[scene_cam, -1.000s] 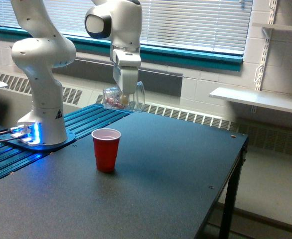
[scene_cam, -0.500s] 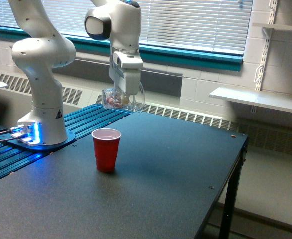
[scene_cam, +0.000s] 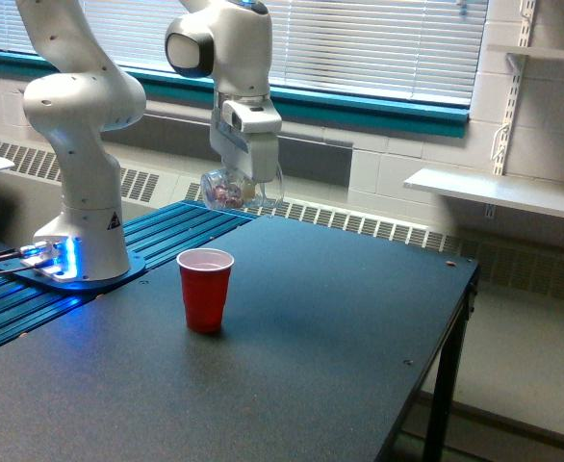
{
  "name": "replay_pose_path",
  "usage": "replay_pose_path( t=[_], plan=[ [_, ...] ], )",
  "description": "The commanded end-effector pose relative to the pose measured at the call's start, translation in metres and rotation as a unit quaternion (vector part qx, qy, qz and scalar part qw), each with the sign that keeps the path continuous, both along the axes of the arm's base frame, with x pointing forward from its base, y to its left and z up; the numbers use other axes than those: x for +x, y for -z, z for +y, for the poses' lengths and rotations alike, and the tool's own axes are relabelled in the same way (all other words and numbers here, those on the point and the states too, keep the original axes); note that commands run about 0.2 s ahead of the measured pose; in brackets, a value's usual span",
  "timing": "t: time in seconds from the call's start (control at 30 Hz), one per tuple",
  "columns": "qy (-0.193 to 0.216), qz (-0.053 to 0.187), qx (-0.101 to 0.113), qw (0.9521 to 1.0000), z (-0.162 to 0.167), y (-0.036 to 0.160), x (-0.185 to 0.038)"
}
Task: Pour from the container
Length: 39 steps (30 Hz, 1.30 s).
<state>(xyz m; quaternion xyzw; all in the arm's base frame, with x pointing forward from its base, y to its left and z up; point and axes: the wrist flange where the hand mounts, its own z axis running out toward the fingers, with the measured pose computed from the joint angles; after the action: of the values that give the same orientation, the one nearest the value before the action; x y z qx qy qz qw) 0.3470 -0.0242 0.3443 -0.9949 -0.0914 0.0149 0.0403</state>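
While tipped well over on its side, held in the air above the counter (scene_cam: pixel 340 327): 1 clear cup (scene_cam: pixel 242 190), mouth toward the exterior view's right. Clamped on it from above, the claw (scene_cam: pixel 248 183), its white body crossing the cup's middle. Inside the cup, small pink, red and white pieces (scene_cam: pixel 226 195), gathered low near the closed end; count too small to tell. Below and toward the exterior view's left of the clear cup, standing upright on the dark counter, well apart from it: 1 red cup (scene_cam: pixel 205 289), open at the top, white inside, with a pale pinkish floor showing; whether anything lies in it cannot be told. Beside the red cup, toward the exterior view's left, the arm's white base (scene_cam: pixel 82 241) with blue lights, on a ribbed blue strip.
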Motion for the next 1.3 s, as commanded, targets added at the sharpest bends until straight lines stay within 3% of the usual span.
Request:
replay_pose_path(
  t=[0.03,0.2,0.43,0.57,0.67,0.77,0.97,1.1,1.3],
  plan=[
    [-0.057,-0.01,-0.021,0.9981,-0.015,0.003,0.003],
    [-0.055,-0.024,-0.036,0.9975,-0.049,-0.006,0.012],
    [-0.049,-0.036,-0.036,0.9975,-0.08,-0.019,0.023],
    [-0.053,-0.025,-0.037,0.9976,-0.096,-0.021,0.023],
    [-0.055,-0.004,-0.029,0.998,-0.105,-0.019,0.02],
    [-0.082,-0.011,-0.054,0.9951,-0.111,-0.017,0.019],
    [-0.123,-0.01,-0.077,0.9894,-0.114,-0.008,0.003],
    [-0.132,-0.014,-0.078,0.9881,-0.117,-0.009,-0.008],
    [-0.169,-0.01,-0.09,0.9814,-0.115,-0.007,-0.024]
  ],
)
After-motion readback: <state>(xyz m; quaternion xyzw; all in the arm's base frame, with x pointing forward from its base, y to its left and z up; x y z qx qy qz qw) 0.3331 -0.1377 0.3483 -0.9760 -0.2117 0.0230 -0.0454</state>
